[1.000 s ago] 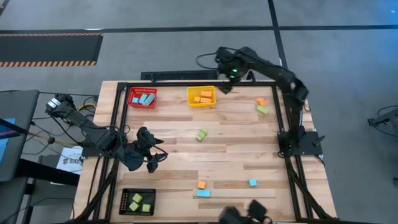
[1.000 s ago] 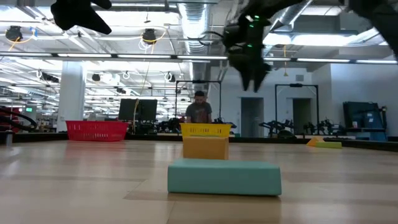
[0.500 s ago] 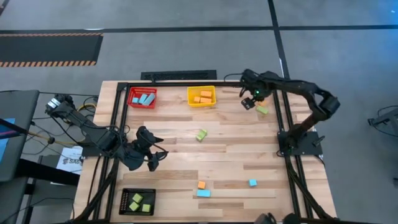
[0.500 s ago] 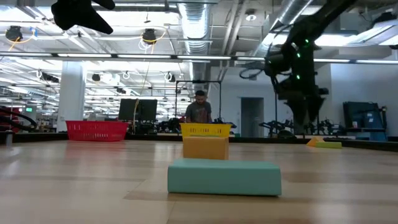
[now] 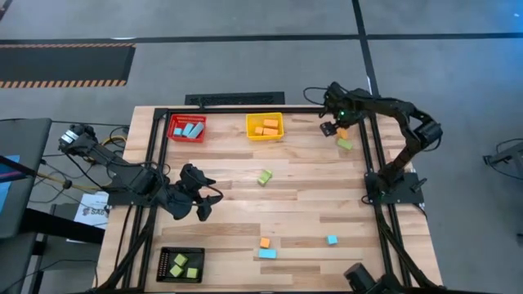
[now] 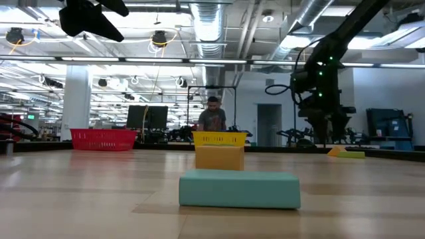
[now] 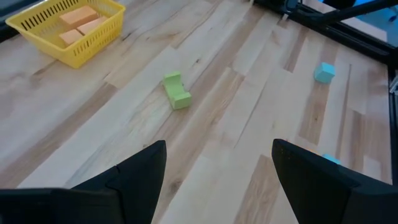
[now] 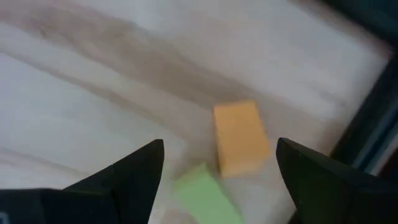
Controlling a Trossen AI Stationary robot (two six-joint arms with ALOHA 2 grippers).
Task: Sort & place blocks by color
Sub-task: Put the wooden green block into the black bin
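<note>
Overhead layout of a pale wooden plank table (image 5: pixel 310 196) framed by black rails, with both dark arms at work stations. Right gripper (image 5: pixel 329 128) hangs over the far right corner, fingers (image 8: pixel 130 180) spread apart and empty, directly above a small orange block (image 8: pixel 240 138) and a light green block (image 8: pixel 205 196) that lie just beside each other on the wood; from above, the same orange block (image 5: pixel 342 133) and green block (image 5: pixel 345 144) sit near the right rail. Left gripper (image 5: pixel 203 204) waits over the near left part of the table, fingers (image 7: pixel 134 177) likewise apart and holding nothing, facing a notched light green block (image 7: pixel 176 91) alone at mid-table (image 5: pixel 264 176). Near the front edge lie an orange cube (image 5: pixel 264 242), a light blue bar (image 5: pixel 267 253) touching or just beside it, and a light blue cube (image 5: pixel 332 239) set apart. Red mesh tray (image 5: pixel 187 128) holds blue pieces, yellow mesh tray (image 5: pixel 265 126) holds orange pieces, and black tray (image 5: pixel 181 265) holds green pieces. Background of the level view includes a person (image 6: pixel 212 118) beyond the table.
</note>
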